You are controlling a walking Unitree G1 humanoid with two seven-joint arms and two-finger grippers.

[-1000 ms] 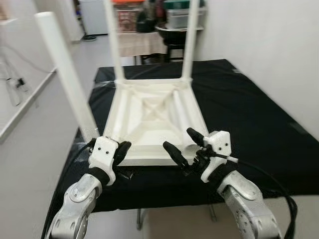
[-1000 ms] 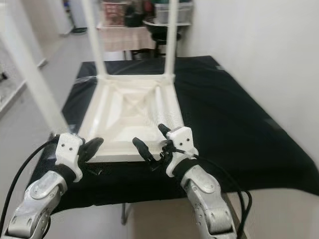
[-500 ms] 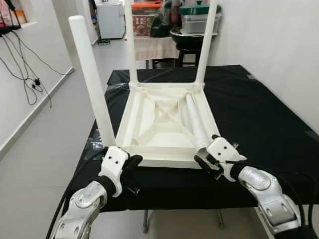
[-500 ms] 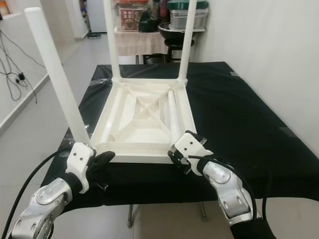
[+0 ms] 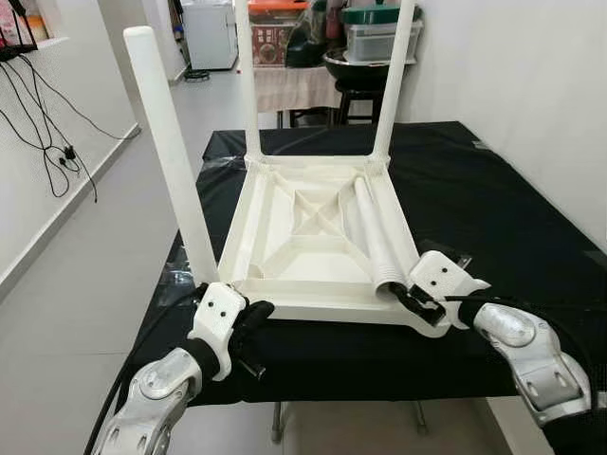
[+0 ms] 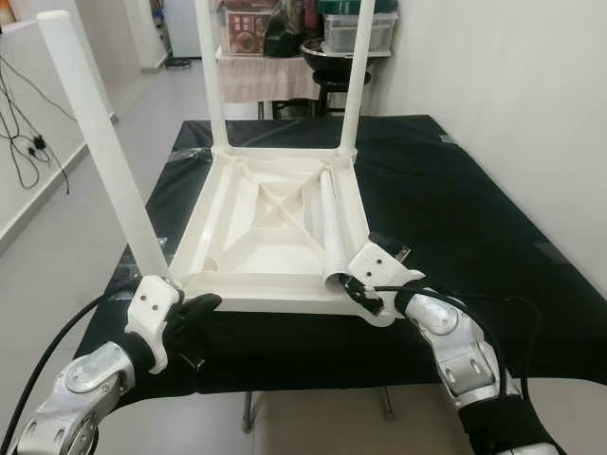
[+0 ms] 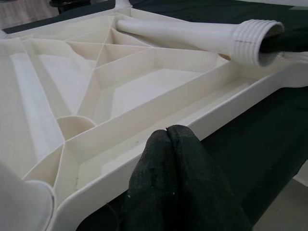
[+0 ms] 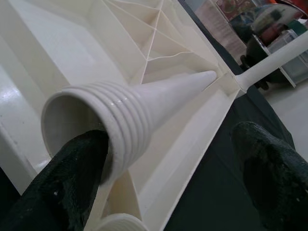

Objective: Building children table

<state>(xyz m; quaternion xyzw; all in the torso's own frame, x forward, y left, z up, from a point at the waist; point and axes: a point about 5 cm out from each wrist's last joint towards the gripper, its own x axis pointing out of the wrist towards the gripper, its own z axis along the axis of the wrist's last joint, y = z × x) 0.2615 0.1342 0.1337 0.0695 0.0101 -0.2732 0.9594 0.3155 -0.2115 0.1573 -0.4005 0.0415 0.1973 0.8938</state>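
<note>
Right tool (image 5: 414, 301) has slid outward along the near rim since half a second ago, from just short of the loose leg's threaded end to the near right corner — one finger (image 8: 72, 185) now sits in the mouth of that end, the other (image 8: 272, 175) wide off over the black cloth. So: spread, not yet pinching. Left tool (image 5: 248, 318) has hardly shifted; it sits at the near left corner, below the standing leg (image 5: 171, 152), its fingers pressed together with nothing between them in the left wrist view.

Where your work lies: children's table (image 5: 313, 227) upside down on the black-draped desk (image 5: 493, 204), underside ribs up. Three legs are upright in their corners — two far, one near left. The fourth, loose leg (image 5: 372, 232) lies inside the frame along the right side, threaded end toward you.

Step in hand, as I judge it: picking up that last leg to fit it at the near right corner. The socket (image 8: 115, 222) appears to sit just beside the leg's mouth, though the wrist view shows only its edge.

Next move calls for you to close on the threaded collar's wall, lift the leg clear of the ribs, stand it up, and seat the thread squarely before turning. Brace the frame with the left tool, or the tabletop may skid on the cloth.
</note>
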